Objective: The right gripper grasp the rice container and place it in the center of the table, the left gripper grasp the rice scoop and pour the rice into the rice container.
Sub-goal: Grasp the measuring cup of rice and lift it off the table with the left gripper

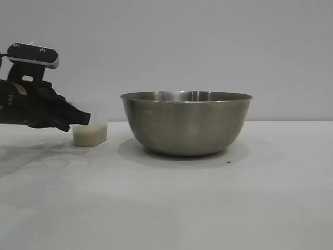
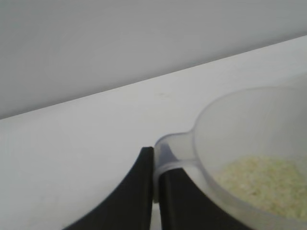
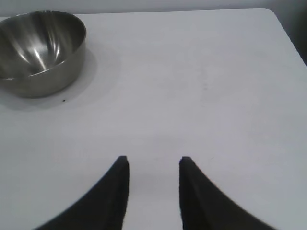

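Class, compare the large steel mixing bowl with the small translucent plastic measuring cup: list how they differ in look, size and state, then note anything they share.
The large round brushed-steel mixing bowl is opaque grey metal; the small translucent whitish plastic measuring cup lets light through.
The bowl is far bigger than the cup.
The bowl stands free on the white table; the cup's handle is pinched by the left gripper.
The cup holds off-white rice; the bowl's visible inside looks empty.
Both are round, open-topped and upright.

The exterior view's edge cuts off the left arm (image 1: 26, 104), and its gripper (image 1: 83, 119) hides the rice scoop (image 1: 91, 134) handle.

Rice scoop (image 1: 90, 134) left of rice container (image 1: 186, 124) — apart.
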Controlling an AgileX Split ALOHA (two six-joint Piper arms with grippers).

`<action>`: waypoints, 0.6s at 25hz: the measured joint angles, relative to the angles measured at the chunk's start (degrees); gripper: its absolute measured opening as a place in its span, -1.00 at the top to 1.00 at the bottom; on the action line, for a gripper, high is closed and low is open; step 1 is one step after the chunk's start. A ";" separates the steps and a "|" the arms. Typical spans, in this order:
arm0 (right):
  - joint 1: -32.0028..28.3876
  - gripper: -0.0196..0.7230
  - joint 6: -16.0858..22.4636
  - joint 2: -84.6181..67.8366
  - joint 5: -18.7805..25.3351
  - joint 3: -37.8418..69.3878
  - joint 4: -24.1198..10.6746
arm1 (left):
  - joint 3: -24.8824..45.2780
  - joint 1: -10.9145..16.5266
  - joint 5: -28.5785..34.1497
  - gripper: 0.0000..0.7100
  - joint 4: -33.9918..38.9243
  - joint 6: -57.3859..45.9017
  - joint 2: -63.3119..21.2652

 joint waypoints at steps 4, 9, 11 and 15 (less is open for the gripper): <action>0.00 0.26 0.00 0.00 0.00 0.00 0.00 | 0.00 0.00 -0.18 1.00 1.85 1.52 -3.54; 0.00 0.26 0.00 0.00 0.00 0.00 0.00 | -1.60 0.03 -0.18 1.00 4.61 2.19 -5.06; 0.00 0.26 0.00 0.00 0.00 0.00 0.00 | -2.35 0.03 -0.02 1.00 5.05 2.29 -5.58; 0.00 0.26 0.00 0.00 0.00 0.00 0.00 | -5.72 0.24 1.36 1.00 10.94 2.43 -7.01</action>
